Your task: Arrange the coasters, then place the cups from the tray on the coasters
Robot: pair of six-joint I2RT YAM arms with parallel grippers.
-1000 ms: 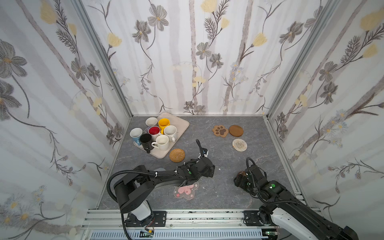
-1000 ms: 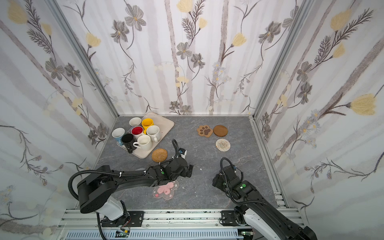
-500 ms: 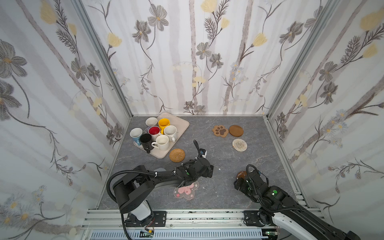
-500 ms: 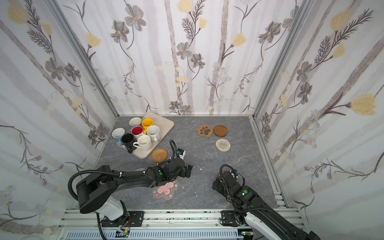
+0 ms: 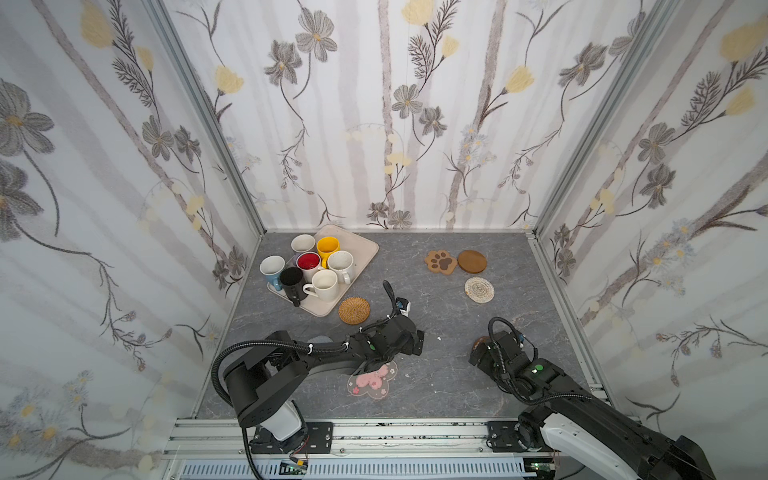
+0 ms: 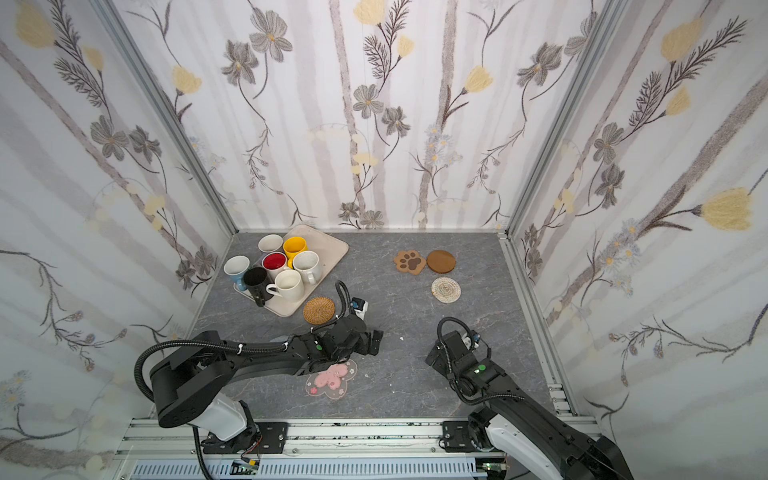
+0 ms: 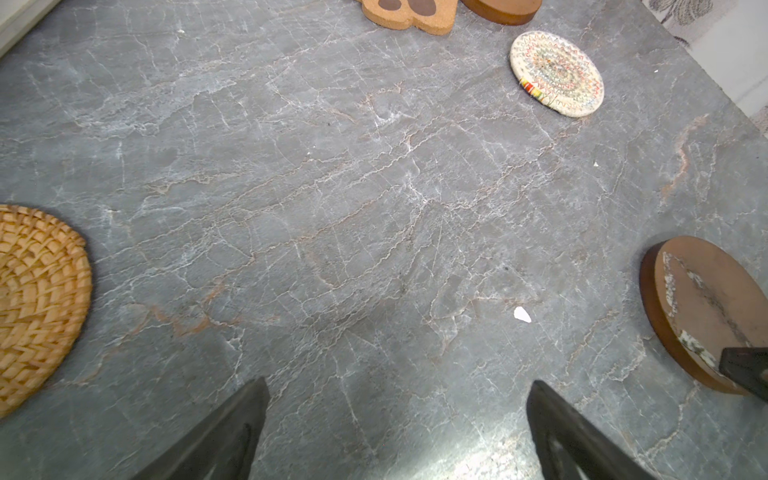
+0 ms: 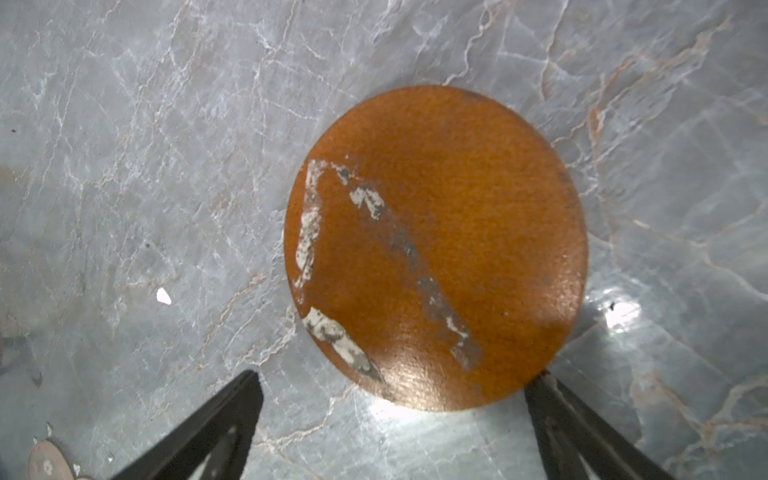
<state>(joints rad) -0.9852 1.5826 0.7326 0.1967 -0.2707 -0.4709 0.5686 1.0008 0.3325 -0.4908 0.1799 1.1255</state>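
Just ahead of the right pincer (image 8: 397,376) we see a wooden round coaster (image 8: 436,249): orange-brown, scuffed with white and grey streaks, flat on the grey marble table (image 8: 124,166). Right pincer is released, jaws wide, gripping nothing; coaster's near rim sits between its fingertips. Left pincer (image 7: 397,384) is released too, empty.

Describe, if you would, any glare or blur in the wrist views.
Right wrist view: bright glare on the table beside the wooden coaster, which looks slightly soft; left wrist view: a paler sheen on the table near the left gripper, otherwise sharp.
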